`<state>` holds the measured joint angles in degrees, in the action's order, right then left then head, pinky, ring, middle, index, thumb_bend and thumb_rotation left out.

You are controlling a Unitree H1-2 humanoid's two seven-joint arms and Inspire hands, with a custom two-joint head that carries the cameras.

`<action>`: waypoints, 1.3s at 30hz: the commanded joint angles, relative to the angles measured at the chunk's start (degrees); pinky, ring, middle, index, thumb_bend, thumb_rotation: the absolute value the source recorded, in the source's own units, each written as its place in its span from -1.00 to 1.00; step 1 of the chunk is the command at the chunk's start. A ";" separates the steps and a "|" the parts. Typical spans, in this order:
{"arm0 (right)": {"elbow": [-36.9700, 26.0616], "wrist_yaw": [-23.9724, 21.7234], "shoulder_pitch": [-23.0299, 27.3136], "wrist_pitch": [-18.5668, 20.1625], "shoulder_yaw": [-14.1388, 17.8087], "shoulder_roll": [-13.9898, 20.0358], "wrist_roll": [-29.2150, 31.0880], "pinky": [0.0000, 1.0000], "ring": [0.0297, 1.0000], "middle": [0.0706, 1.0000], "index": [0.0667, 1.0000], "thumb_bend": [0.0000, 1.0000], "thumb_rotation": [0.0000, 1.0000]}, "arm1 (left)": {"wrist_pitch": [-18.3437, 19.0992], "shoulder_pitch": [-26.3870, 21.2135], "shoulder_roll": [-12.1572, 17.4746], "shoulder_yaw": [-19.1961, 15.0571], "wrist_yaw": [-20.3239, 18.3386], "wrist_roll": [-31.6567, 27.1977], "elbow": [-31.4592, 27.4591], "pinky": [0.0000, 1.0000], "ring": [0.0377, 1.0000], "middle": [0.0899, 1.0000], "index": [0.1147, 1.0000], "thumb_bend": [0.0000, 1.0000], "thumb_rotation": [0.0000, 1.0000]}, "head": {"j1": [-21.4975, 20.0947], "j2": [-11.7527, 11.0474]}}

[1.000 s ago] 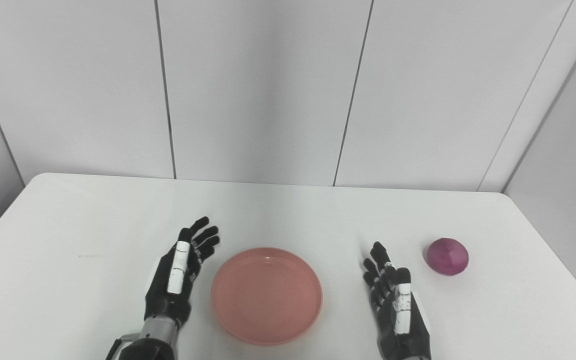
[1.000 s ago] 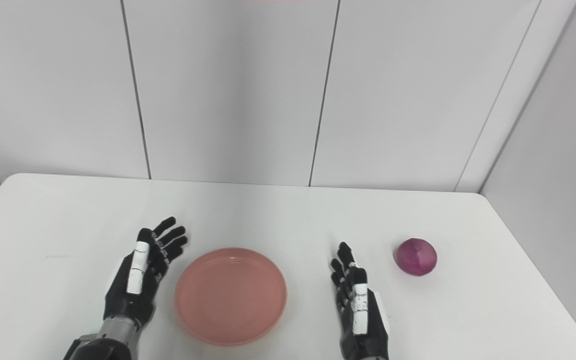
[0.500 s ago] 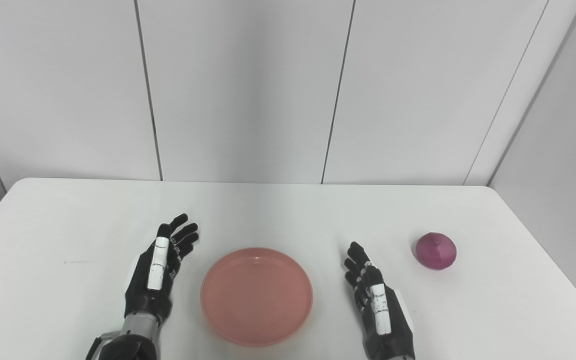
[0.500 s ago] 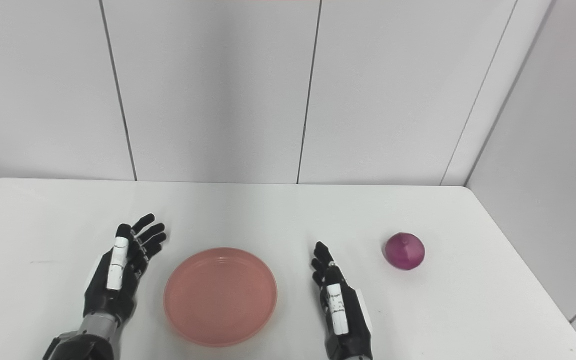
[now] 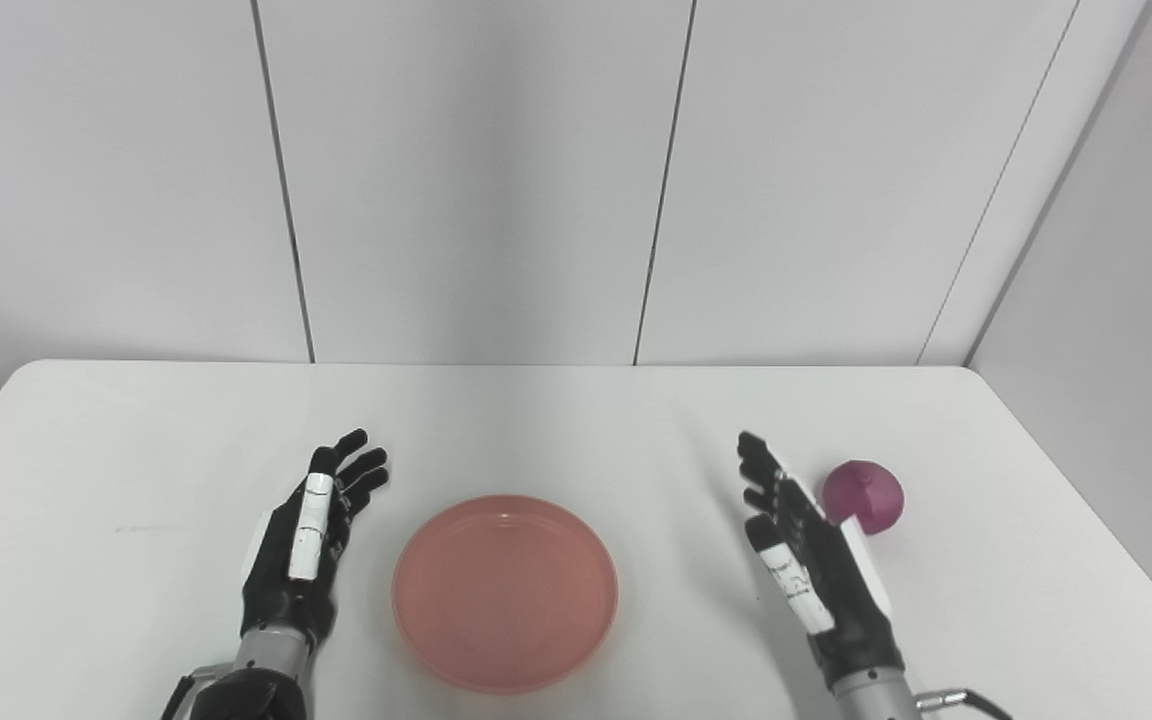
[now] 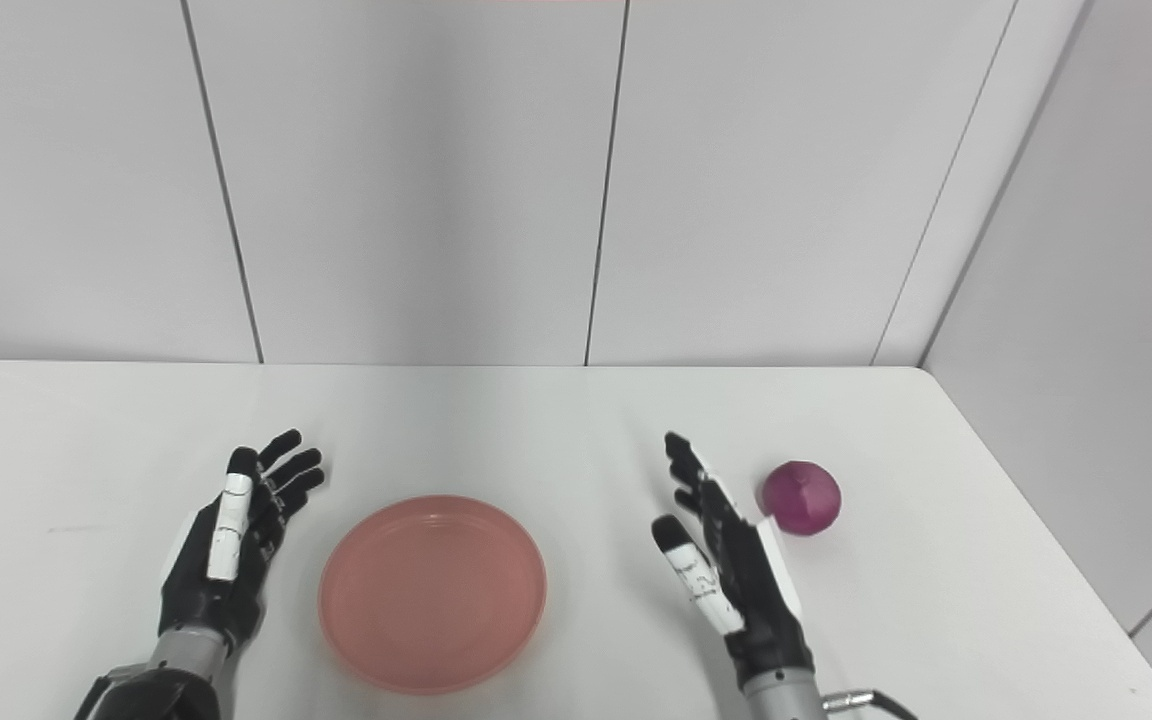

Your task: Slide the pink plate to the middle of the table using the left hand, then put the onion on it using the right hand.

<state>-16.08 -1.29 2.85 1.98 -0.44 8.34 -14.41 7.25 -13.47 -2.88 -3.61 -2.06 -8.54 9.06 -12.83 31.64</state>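
The pink plate lies flat on the white table, near the front and about the middle. The purple onion sits on the table to the right. My left hand is open and empty, just left of the plate and apart from it. My right hand is open and empty, raised between the plate and the onion, its back close beside the onion's left side. In the right eye view the plate, onion, left hand and right hand stand the same way.
White wall panels stand behind the table's far edge. The right table edge runs close past the onion. Bare tabletop lies behind the plate.
My right hand has risen and moved forward and right, up beside the onion. The left hand and plate have held still. The camera has shifted slightly.
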 commanded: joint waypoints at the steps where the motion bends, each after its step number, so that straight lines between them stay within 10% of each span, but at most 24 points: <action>1: -2.35 1.11 2.05 -0.03 0.32 1.28 -3.27 0.73 0.83 0.82 0.81 0.67 0.83 | 5.01 1.67 -1.02 0.59 0.96 0.22 2.05 0.93 0.68 0.61 0.58 0.52 0.76 | -0.14 0.09; 9: -3.79 0.42 6.07 1.69 2.23 4.32 -7.75 0.83 0.87 0.83 0.83 0.68 0.63 | 4.69 1.73 -1.47 1.53 0.24 -0.02 4.22 0.86 0.64 0.57 0.55 0.60 0.72 | -1.33 0.20; 20: 0.10 -1.32 12.18 2.81 2.03 11.60 -17.98 0.40 0.66 0.77 0.83 0.98 -0.10 | 2.00 1.83 -0.73 2.24 -1.38 -0.03 8.02 0.84 0.64 0.58 0.55 0.63 0.73 | -2.50 0.04; 31: 3.48 -21.52 21.39 14.25 -3.06 26.21 -23.93 0.26 0.74 0.84 0.72 1.00 -0.81 | 0.72 2.01 -0.64 2.52 -2.35 0.04 9.40 0.84 0.65 0.59 0.57 0.64 0.74 | -2.65 0.23; 39: 6.74 -33.16 26.82 17.44 -9.37 32.40 -28.39 0.18 0.67 0.82 0.66 1.00 -0.93 | 0.87 2.08 -0.52 2.26 -2.19 0.00 9.40 0.84 0.64 0.58 0.57 0.64 0.74 | -2.65 0.23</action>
<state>-8.80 -33.61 26.25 17.82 -9.86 38.60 -41.75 3.21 -14.93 -3.13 -1.44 -4.77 -8.47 13.97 -15.56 31.82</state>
